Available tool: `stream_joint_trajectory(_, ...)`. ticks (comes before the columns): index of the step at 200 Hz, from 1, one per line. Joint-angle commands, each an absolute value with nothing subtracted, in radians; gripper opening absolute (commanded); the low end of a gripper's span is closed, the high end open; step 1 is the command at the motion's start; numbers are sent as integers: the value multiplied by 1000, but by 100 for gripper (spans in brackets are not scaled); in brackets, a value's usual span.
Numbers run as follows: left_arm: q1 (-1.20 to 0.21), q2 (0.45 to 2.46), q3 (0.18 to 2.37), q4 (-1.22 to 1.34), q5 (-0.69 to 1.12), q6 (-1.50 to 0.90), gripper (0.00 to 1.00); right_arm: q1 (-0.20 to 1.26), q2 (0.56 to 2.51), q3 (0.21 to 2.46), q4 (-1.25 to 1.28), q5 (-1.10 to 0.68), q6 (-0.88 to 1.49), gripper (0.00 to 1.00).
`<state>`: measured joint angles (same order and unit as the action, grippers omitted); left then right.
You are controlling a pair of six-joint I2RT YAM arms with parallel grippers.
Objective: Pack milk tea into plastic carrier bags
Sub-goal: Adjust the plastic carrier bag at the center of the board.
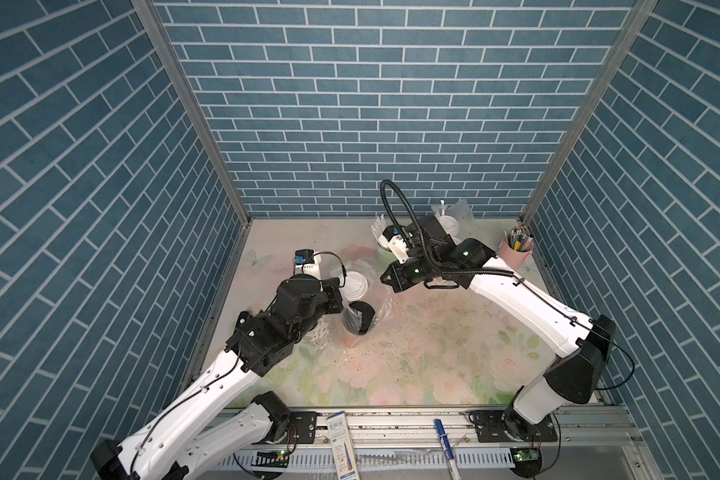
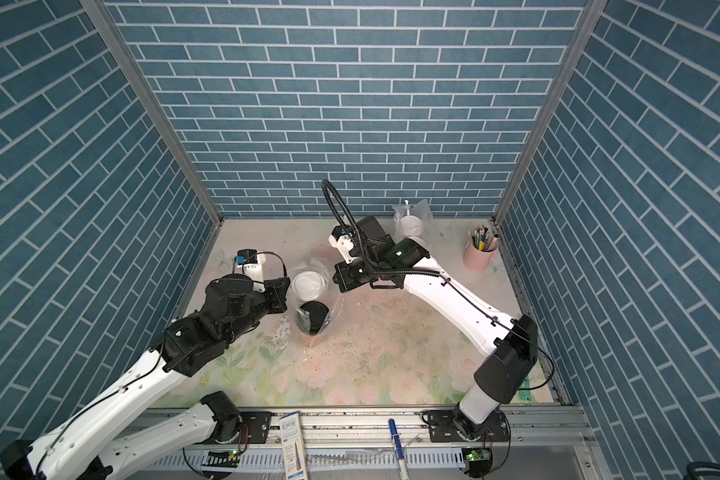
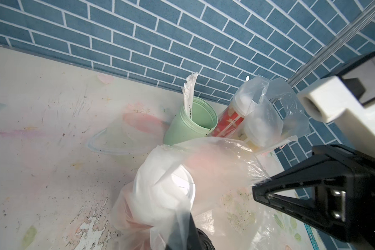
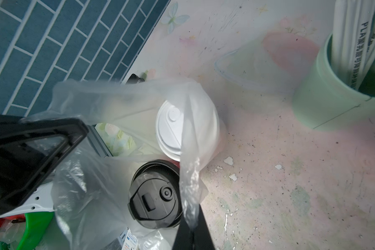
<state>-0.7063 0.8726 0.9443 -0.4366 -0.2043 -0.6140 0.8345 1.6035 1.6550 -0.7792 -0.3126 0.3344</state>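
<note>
A transparent plastic carrier bag (image 1: pixel 382 308) stands mid-table and holds two milk tea cups, one white-lidded (image 1: pixel 352 284) and one black-lidded (image 1: pixel 360 318). My left gripper (image 1: pixel 336 293) is shut on the bag's left handle, and in the left wrist view the film runs into its closed jaws (image 3: pixel 189 236). My right gripper (image 1: pixel 385 279) is shut on the right handle. In the right wrist view a strip of plastic (image 4: pixel 188 173) runs into that gripper (image 4: pixel 191 233), beside the white lid (image 4: pixel 171 127) and the black lid (image 4: pixel 156 194). A second carrier bag (image 1: pixel 454 220) with a red cup (image 3: pixel 227 123) stands at the back.
A mint-green cup of wrapped straws (image 1: pixel 385 249) stands just behind my right wrist. A pink cup of pens (image 1: pixel 515 251) sits at the back right by the wall. A marker (image 1: pixel 445 444) and a small box (image 1: pixel 341 444) lie on the front rail. Blue brick walls enclose three sides.
</note>
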Motion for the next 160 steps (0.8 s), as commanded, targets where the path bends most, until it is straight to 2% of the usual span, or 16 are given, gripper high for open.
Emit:
stream_joint_trajectory(1,-697,894,972,-437,-183,-579,0,831,1574,1632,-805,-282,336,0)
stream_joint_trajectory(135,-623,998,985,-466,-119,-560,0,802,1594,1636,-825,-290,337,0)
stream_joint_trajectory(160,-612,998,967,-475,-120,-558,0,793,1625,1663,-847,-305,329,40)
